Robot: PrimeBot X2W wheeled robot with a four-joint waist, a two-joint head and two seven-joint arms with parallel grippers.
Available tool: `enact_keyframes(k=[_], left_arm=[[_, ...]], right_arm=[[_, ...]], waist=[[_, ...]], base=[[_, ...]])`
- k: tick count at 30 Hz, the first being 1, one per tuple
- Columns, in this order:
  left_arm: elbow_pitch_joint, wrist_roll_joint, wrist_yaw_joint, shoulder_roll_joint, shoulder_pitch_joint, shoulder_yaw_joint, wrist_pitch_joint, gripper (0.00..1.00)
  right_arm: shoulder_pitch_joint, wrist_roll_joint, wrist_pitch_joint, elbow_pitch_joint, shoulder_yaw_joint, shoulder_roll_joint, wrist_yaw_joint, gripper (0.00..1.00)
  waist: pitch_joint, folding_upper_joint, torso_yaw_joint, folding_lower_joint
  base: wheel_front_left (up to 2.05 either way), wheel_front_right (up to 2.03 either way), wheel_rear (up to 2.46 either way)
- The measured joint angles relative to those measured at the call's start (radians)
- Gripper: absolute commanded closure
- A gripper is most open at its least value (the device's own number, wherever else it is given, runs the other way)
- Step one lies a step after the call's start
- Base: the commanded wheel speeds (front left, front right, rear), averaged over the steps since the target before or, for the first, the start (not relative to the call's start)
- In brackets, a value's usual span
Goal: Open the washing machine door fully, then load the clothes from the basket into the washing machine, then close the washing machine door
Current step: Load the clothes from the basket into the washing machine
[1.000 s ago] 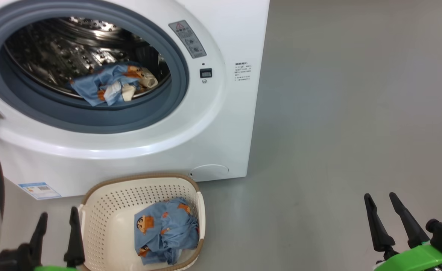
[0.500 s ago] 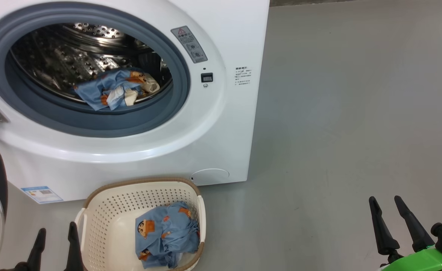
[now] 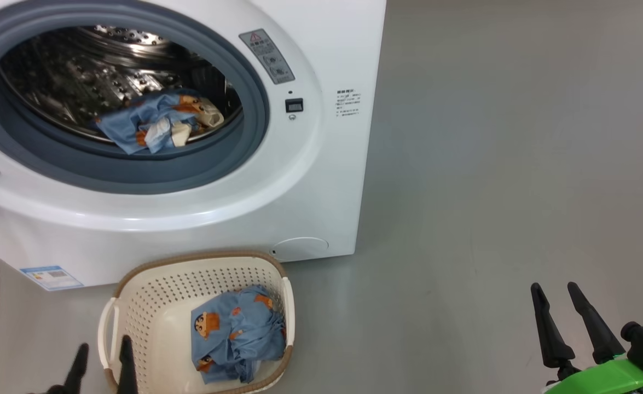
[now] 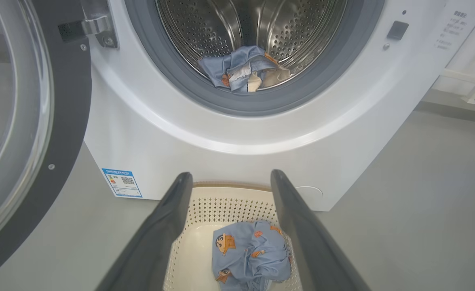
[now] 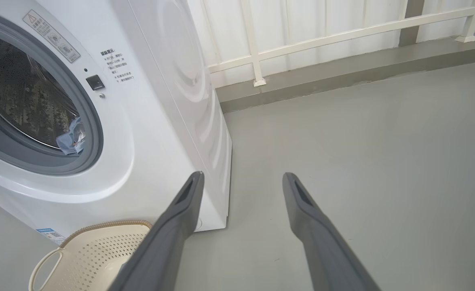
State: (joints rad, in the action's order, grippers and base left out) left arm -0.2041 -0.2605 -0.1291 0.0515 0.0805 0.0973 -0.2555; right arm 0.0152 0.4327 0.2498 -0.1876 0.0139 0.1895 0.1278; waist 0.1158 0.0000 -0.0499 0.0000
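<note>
Washing machine stands on the grey floor. Door is swung wide open on the robot's left. Its black rim and glass porthole show in the left wrist view, and its edge shows at the left border of the head view. Steel drum is exposed, with a grey-blue seal ringing the opening.

Some clothes are in the drum: a blue bundle with orange figures and white bits, at the front bottom, right by the seal lip. More clothes, a crumpled blue pile, are in the basket, toward its right side. Basket sits on the floor just in front of the machine, below the opening. A blue label on the machine's lower left corner is near it.

Left end effector is released, fingers spread and nothing between them, over the basket's near left corner. In its wrist view the two fingers frame the basket and the pile inside, apart from the fabric.

Right end effector is also released, fingers apart and empty. It is over bare floor, well to the right of the machine and basket, touching nothing.

Right wrist view shows the machine's side panel, a white railing behind it, and the basket's handle at lower left. On the machine front, right of the opening, there is a small dark latch socket with a grey warning sticker above it.
</note>
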Motion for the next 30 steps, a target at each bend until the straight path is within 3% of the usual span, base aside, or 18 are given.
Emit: enact_keyframes(k=[9, 30], left_arm=[[-0.193, -0.018, 0.000, 0.012, -0.105, -0.111, 0.000, 0.00], [-0.662, -0.128, 0.000, 0.068, -0.640, -0.347, 0.000, 0.00]], right_arm=[[-0.056, 0.000, 0.000, 0.008, -0.006, -0.030, 0.000, 0.00], [-0.307, -0.019, 0.000, 0.049, -0.036, -0.082, 0.000, 0.00]], waist=[[0.069, 0.0000, -0.010, 0.0000], [0.392, 0.0000, -0.044, 0.0000]], base=[[0.00, 0.00, 0.00], [0.00, 0.00, 0.00]])
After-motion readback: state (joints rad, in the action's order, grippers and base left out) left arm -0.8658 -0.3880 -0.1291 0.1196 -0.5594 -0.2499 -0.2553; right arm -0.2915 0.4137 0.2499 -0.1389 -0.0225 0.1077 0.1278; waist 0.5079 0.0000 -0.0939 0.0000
